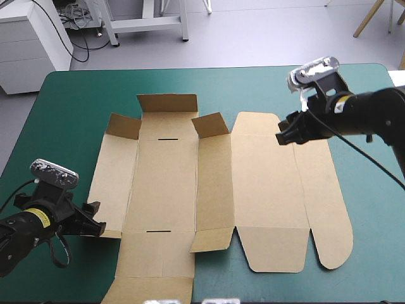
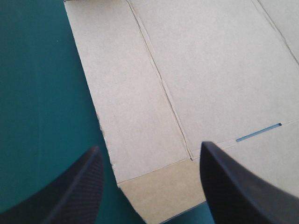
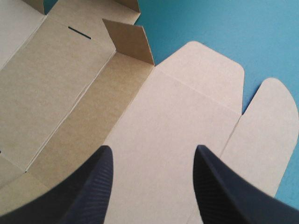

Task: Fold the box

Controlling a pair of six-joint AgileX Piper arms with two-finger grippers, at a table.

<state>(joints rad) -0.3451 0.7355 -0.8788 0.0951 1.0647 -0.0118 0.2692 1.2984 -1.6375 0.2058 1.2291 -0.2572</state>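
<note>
Bare teal-green cover [image 1: 76, 126] around the flat box [image 1: 164, 183], only its far flaps [image 1: 209, 125] upright as obstacles.

Brown box [image 1: 166, 183] unfolded on the table [image 1: 76, 114].
A cut sheet lying mostly flat at mid-table. Three small flaps along its far edge stand raised, one near flap tilts up, and the rounded lid panels lie flat toward the right.
</note>
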